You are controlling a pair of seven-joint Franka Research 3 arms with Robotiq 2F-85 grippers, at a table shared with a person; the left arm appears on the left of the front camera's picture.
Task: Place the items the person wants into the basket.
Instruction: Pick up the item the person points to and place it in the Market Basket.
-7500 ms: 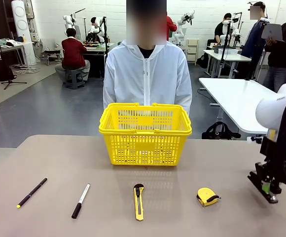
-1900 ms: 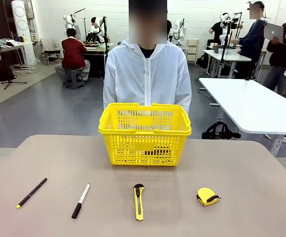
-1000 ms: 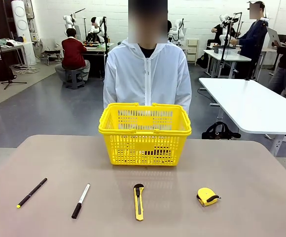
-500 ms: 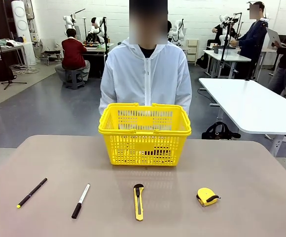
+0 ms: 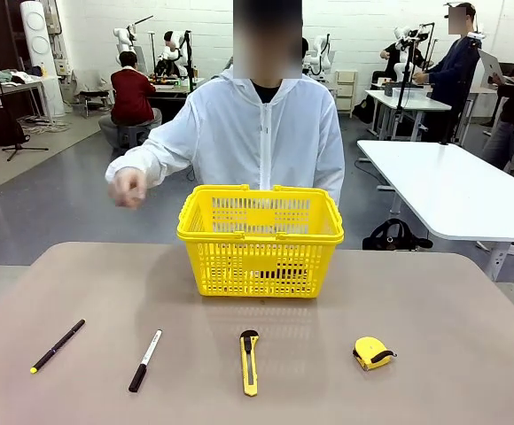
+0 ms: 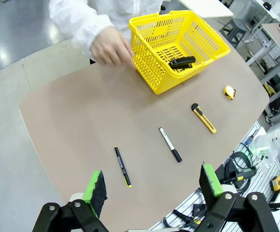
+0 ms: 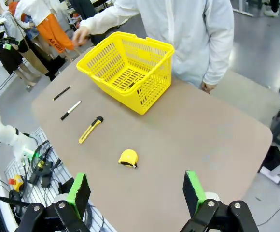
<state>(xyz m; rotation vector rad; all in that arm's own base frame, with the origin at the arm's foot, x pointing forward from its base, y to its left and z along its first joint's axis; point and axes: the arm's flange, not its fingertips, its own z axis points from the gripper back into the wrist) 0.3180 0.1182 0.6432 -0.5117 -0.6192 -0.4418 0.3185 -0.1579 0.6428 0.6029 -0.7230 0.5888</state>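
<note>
The yellow lattice basket (image 5: 260, 236) stands at the table's far middle, in front of the person in the white hooded jacket. That person's hand (image 5: 129, 187) is raised to the left of the basket, above the table. The slim black pen with a yellow tip (image 5: 58, 345) lies at the near left, and the small yellow tape measure (image 5: 374, 352) at the near right. High above the table, my left gripper (image 6: 152, 183) is open, short of the pen (image 6: 122, 166) on my side. My right gripper (image 7: 137, 191) is open too, high up, short of the tape measure (image 7: 128, 158) on my side.
A white marker with a black cap (image 5: 145, 360) and a long yellow utility knife (image 5: 250, 361) lie between the pen and the tape measure. A black object (image 6: 181, 61) lies inside the basket (image 6: 152, 72). A white table (image 5: 443, 190) stands at the back right.
The person has lifted one arm out to the left of the basket, the hand now raised above the table. Nothing on the table has moved.
</note>
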